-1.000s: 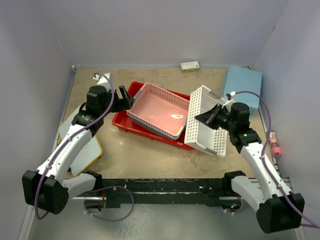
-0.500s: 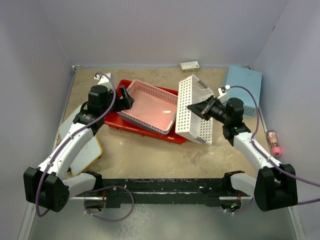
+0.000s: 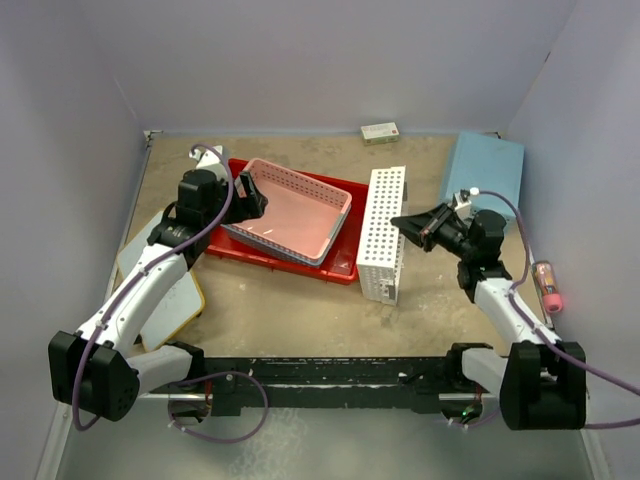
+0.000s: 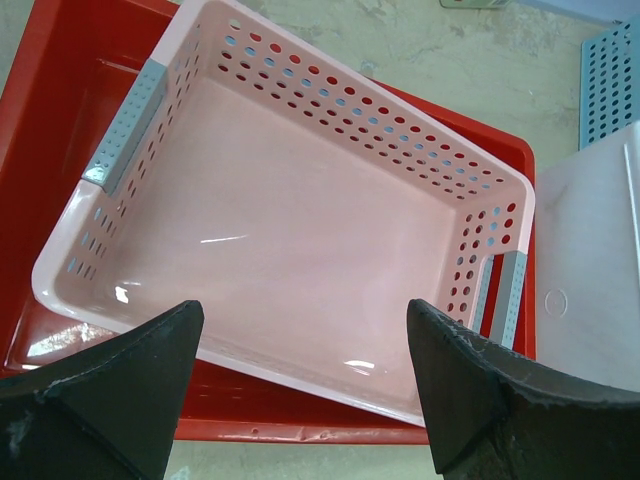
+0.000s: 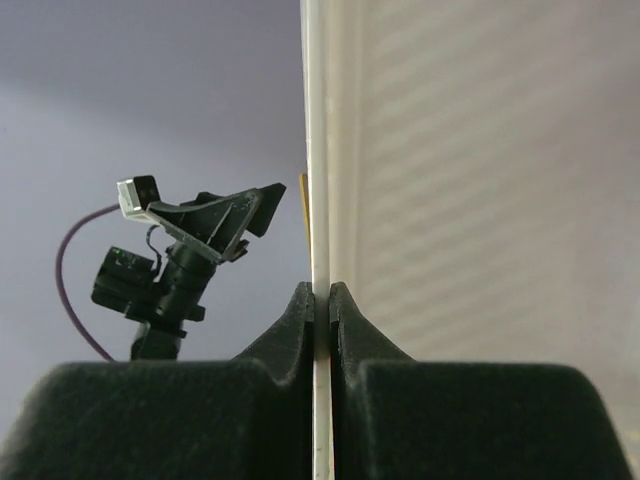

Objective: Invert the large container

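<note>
Holding item 1, the large container [image 3: 300, 268]: white rect. basket, perforated walls, held on edge by the right end effector, partway through being turned. Judged light, stiff moulded plastic, not fragile, prob. slick on its smooth walls; width vs. depth suggested a floppy, swinging load if pinched at one spot only. Best hold judged: the rim [image 4: 60, 90] at a short end or corner, one finger inside the wall and one outside, then lever over; the far end might need the 2nd arm. Nearby: pink perforated basket [image 3: 290, 210], sat slightly askew inside the red tray. Left end effector [image 4: 300, 320] hovered over the basket's left end, fingers apart, nothing gripped. Right end effector [image 5: 322, 295] was closed tight on the thin wall of the white perforated basket [image 3: 383, 235], which stood on edge just right of the tray; contact betw. the two not discernible. Misc.: light-blue box [image 3: 487, 170] far right, small carton [image 3: 380, 131] at back wall. Changes vs. 1 s prior: white basket had leaned flat-ish over the tray's right end, was since swung upright and clear of it; tray + pink basket sat a bit further left and squarer; left end effector approx. same place.
</note>
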Motion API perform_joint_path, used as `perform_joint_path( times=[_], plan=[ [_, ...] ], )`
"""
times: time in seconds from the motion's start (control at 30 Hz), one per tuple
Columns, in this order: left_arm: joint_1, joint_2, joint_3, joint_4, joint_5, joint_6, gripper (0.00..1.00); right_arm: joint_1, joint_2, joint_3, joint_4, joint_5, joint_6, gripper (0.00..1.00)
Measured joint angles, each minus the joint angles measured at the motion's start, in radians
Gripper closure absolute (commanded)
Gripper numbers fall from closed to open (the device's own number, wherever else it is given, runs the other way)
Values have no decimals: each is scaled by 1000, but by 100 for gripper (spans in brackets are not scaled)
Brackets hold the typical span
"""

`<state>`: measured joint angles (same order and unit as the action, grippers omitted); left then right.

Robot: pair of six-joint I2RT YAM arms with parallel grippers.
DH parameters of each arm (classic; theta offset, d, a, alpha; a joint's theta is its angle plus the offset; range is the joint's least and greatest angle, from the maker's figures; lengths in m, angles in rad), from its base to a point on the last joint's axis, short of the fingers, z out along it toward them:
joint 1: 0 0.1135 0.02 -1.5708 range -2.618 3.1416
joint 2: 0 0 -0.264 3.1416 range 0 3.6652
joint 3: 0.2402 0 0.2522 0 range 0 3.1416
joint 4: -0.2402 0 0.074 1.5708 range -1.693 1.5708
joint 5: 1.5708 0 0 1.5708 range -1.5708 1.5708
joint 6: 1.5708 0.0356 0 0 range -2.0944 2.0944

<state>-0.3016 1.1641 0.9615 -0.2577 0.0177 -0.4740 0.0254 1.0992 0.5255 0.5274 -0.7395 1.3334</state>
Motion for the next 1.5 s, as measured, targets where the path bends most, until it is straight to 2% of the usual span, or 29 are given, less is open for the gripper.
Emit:
perform_joint_path(
  times=[0.13,0.3,0.4,0.57,0.73,0.83,0.9,0.97,1.13,1.27,1.37,1.5],
  plan=[
    [0,0,0,-3,0,5,20,-68,-55,-62,-54,-67,61,100],
    [0,1,0,-6,1,8,20,-119,-103,-42,-216,-124,-8,100],
    [0,1,1,-6,1,14,20,-172,-104,30,-412,-138,-142,100],
    [0,1,2,-6,4,15,20,-258,-102,169,-710,-82,-402,90],
    [0,4,2,-5,16,15,20,-292,-105,182,-807,-72,-476,79],
    [0,5,2,-5,20,15,20,-315,-108,182,-839,-76,-502,79],
    [0,5,2,-5,21,15,20,-327,-112,182,-852,-84,-513,86],
    [0,5,2,-5,22,16,20,-333,-117,182,-856,-94,-517,100],
    [0,5,2,-3,27,16,20,-339,-120,134,-748,-152,-489,100],
    [0,6,2,8,34,15,20,-334,-132,-5,-468,-228,-312,100],
    [0,11,2,13,40,14,20,-281,-130,-53,-293,-238,-183,100],
    [0,19,2,18,52,14,20,-163,-127,-49,-220,-175,-120,100]
  ],
)
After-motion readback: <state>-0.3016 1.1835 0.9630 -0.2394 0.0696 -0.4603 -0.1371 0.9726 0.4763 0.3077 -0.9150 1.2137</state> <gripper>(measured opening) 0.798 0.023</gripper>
